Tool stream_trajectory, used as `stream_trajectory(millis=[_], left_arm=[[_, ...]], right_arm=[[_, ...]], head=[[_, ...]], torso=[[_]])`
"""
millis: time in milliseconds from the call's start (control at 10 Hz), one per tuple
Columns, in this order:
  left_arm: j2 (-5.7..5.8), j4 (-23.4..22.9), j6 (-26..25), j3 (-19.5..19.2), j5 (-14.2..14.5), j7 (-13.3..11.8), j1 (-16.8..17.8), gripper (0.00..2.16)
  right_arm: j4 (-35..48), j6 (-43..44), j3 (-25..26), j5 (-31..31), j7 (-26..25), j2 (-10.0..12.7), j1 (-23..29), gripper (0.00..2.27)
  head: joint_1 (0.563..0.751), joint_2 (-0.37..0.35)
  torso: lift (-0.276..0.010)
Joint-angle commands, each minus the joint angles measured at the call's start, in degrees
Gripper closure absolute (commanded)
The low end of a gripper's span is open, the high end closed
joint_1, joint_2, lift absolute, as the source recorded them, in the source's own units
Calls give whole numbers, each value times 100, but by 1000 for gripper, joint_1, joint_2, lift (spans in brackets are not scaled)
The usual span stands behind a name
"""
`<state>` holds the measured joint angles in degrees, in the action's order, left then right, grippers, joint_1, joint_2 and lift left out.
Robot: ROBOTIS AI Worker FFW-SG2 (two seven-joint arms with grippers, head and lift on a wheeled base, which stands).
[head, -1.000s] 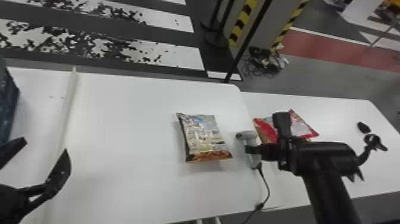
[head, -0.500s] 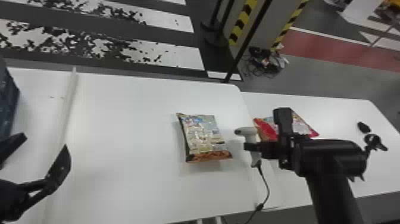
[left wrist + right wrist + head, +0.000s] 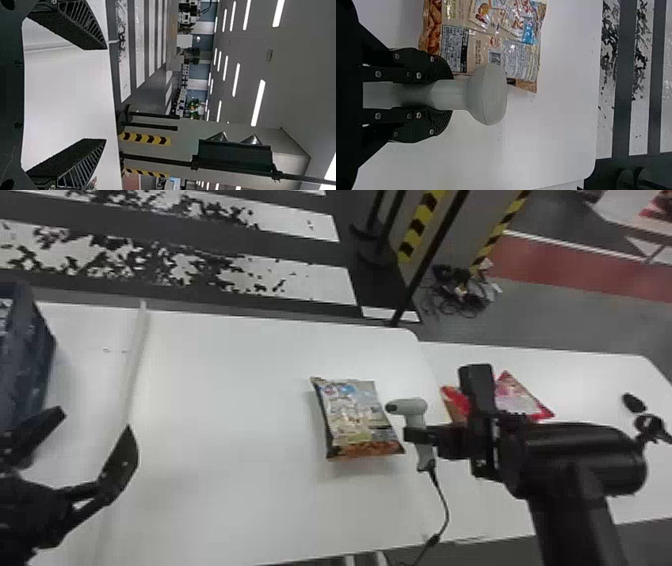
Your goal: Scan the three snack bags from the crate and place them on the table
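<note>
Fingers of the right gripper pinch the scanner by its handle, right of centre in the head view; probably so its nose can face the bag. Bag lies mid-frame, barcode up, likely for reading. Left gripper, head view's lower left: fingers spread, empty, presumably free for bag handling. Red bag farther right. White table; crate, left edge; striped floor beyond.

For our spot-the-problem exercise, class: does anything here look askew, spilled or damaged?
Nothing looks spilled, but the floor's white stripes look worn and flaked. The snack bag lies slightly askew on the white table, beside the scanner in the right gripper, which seems ordinary for scanning.
</note>
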<state>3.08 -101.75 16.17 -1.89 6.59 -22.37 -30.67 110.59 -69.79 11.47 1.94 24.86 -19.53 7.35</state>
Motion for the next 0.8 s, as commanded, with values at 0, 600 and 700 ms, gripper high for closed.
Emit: stream_trajectory(millis=[0, 600, 700], left_arm=[[-18, -47, 4, 48, 0, 110, -27, 36], [-62, -179, -119, 400, -9, 971, -27, 36], [-62, -170, -154, 400, -9, 980, -9, 36]], right_arm=[[200, -101, -163, 8, 2, 28, 21, 2246], [182, -224, -365, -19, -7, 63, -102, 2246], [182, -224, -365, -19, -7, 63, -102, 2246]], head=[[695, -266], [695, -216], [695, -221]], torso=[[-62], [-62], [-62]])
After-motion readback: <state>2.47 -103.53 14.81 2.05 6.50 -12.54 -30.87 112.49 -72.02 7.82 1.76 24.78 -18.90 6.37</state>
